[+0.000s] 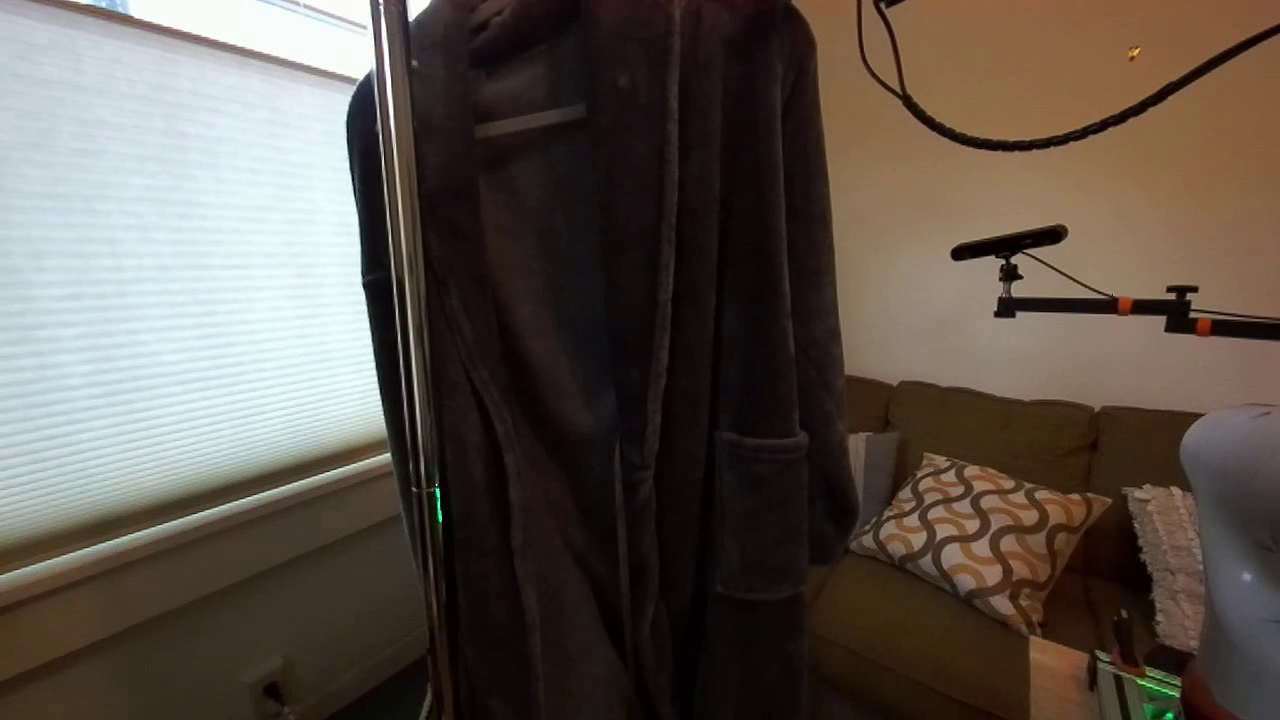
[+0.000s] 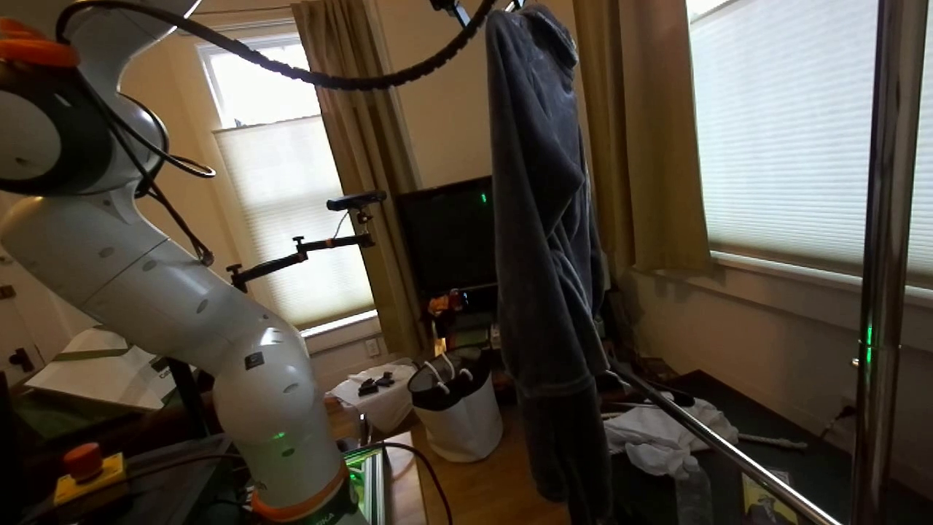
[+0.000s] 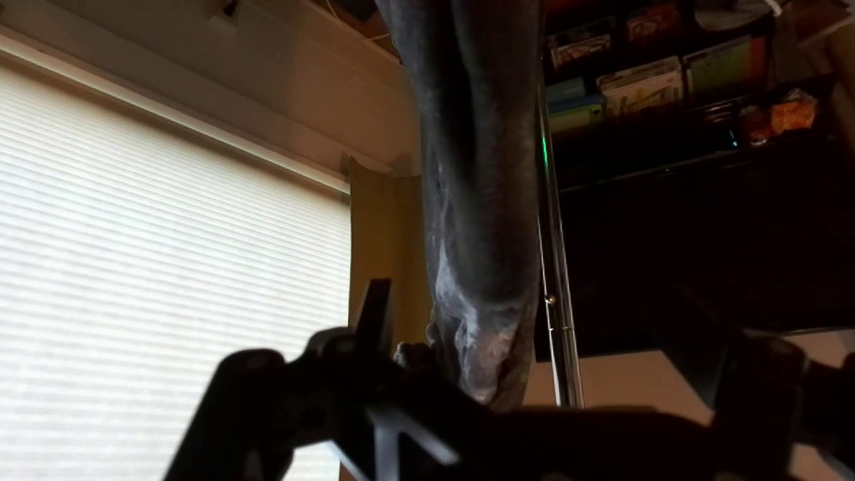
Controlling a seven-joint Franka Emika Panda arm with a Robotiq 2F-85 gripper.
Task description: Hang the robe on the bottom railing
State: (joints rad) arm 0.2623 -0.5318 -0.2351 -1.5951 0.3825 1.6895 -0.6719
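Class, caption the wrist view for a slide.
Dark robe hanging between window blind and chrome pole, open hand in the foreground.

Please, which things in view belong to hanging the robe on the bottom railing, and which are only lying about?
For the job:
robe
bottom railing
gripper, open

Only lying about:
patterned cushion
black-and-white basket
crumpled white bundle

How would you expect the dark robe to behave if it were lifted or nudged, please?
The robe is probably floppy, as its body hangs in loose folds. It may be fairly heavy for cloth, given its plush look and length. The pale hanger bar inside its open front likely keeps the shoulders spread.
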